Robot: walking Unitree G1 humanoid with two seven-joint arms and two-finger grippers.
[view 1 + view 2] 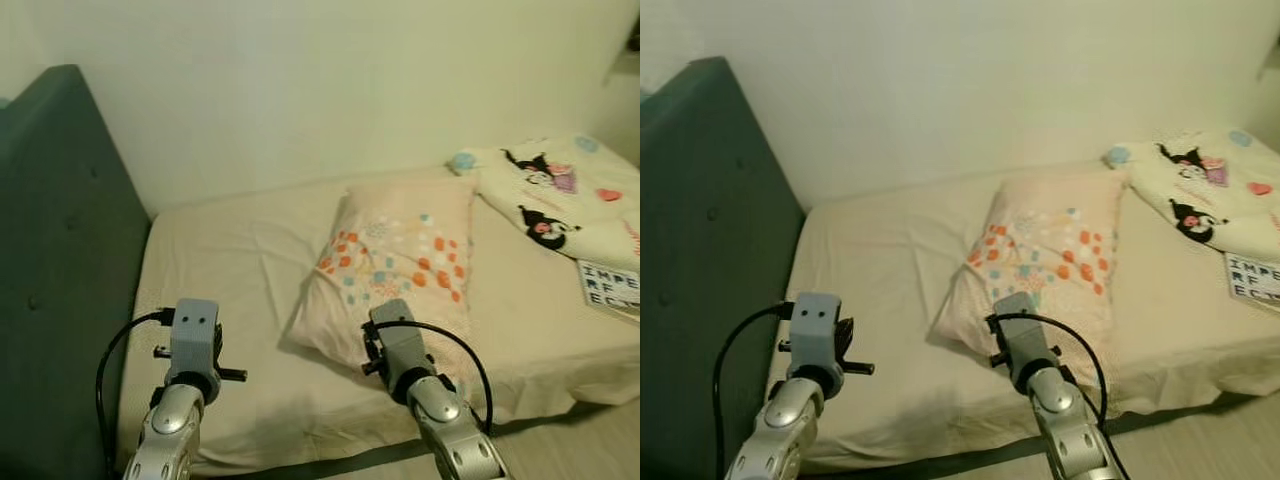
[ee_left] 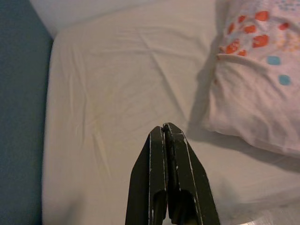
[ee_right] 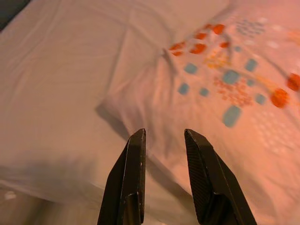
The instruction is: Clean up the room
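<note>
A pale pink pillow (image 1: 400,265) with orange and blue spots lies askew in the middle of the cream-sheeted bed (image 1: 240,270). My right gripper (image 3: 164,136) hovers open well above the pillow's near corner (image 3: 140,108), nothing between its fingers. My left gripper (image 2: 166,129) is shut and empty, held over the bare sheet left of the pillow, whose edge (image 2: 248,93) it sees alongside. In the eye views both wrists (image 1: 195,345) (image 1: 400,350) reach forward over the bed's near edge.
A dark teal headboard (image 1: 50,250) stands along the bed's left side, with a plain wall behind. A white blanket with cartoon figures (image 1: 560,200) is bunched at the right. A card with printed letters (image 1: 610,285) lies beside it. Floor runs along the bed's near edge (image 1: 560,440).
</note>
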